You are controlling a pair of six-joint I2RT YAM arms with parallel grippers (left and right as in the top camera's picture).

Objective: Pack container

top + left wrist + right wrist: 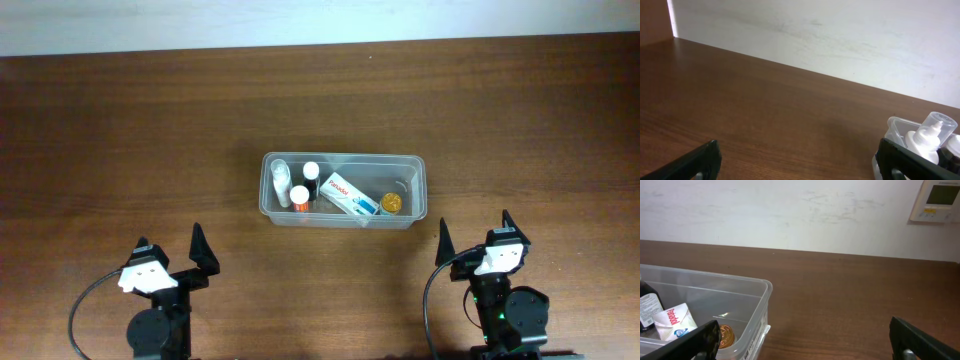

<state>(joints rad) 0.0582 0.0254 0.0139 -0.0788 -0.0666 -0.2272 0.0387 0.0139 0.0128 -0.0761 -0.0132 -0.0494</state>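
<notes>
The clear plastic container (415, 190) sits mid-table. Inside lie a white bottle with a clear cap (279, 181), two white-capped bottles (301, 195), a white box with red lettering (349, 194) and a gold-lidded jar (390, 202). My left gripper (170, 250) is open and empty at the front left, apart from the container. My right gripper (476, 233) is open and empty at the front right. The left wrist view shows the container's corner (893, 126) with a white bottle (921, 141). The right wrist view shows the container's rim (752, 283), the box (673, 320) and the gold lid (726, 335).
The dark wooden table (120, 140) runs to a white wall (790, 210) at the back. A wall thermostat (937, 200) shows in the right wrist view. Cables (85, 300) loop by each arm base at the front edge.
</notes>
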